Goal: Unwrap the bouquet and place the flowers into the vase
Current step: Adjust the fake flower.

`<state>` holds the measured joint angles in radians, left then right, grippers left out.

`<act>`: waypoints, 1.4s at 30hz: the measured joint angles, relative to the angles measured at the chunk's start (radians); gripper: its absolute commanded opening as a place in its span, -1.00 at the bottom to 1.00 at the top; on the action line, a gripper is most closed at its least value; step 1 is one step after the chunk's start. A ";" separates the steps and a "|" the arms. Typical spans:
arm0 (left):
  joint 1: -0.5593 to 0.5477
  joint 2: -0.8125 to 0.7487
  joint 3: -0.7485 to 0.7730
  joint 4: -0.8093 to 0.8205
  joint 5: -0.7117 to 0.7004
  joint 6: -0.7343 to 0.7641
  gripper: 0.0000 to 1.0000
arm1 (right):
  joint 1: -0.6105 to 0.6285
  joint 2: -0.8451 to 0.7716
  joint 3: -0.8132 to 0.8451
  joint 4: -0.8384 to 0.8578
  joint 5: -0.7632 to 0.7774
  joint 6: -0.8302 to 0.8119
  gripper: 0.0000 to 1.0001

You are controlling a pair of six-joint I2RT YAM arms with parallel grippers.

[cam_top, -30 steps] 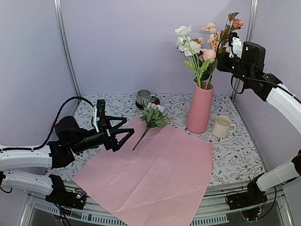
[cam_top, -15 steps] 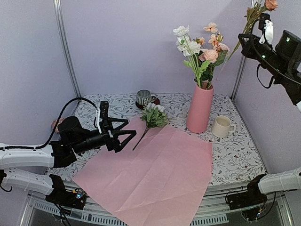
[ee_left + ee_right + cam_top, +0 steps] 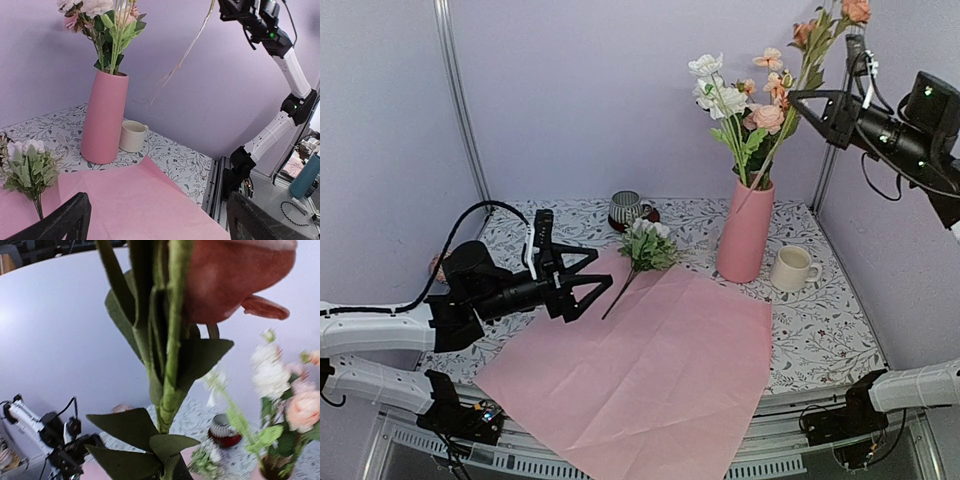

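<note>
Flowers stand upright in the pink vase at the back right of the worktop; white, peach and pink heads fan out above its mouth; the right pincer, high up and to the right of the vase, is closed on a long stem topped by a peach bloom; the stem slants down towards the vase, and its thin lower end hangs in the air beside the vase, outside the mouth; a small white bunch lies on the far edge of the flat pink paper; the left pincer hovers well above the paper's left side, jaws wide apart, holding nothing; a cream cup sits just right of the vase; a striped mug stands at the back.
</note>
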<state>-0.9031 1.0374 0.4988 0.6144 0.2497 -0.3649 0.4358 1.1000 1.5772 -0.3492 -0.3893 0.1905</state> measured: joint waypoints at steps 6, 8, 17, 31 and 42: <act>-0.001 0.091 0.101 -0.012 0.105 0.051 0.94 | 0.033 0.043 -0.189 0.058 -0.248 0.085 -0.95; -0.004 0.131 0.141 -0.015 0.134 0.069 0.94 | 0.071 0.056 -0.233 0.077 -0.280 0.106 -0.94; -0.071 0.341 0.328 -0.064 0.193 0.172 0.86 | 0.242 0.082 -0.257 0.204 -0.351 0.131 -0.95; -0.123 0.490 0.429 -0.111 0.366 0.219 0.71 | 0.286 0.101 -0.257 0.276 -0.362 0.129 -0.95; -0.132 0.419 0.311 -0.042 0.377 0.214 0.85 | 0.289 0.101 -0.257 0.277 -0.361 0.118 -0.94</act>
<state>-1.0351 1.4567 0.8101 0.5728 0.6262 -0.1505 0.7246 1.2007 1.3205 -0.0723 -0.7506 0.3088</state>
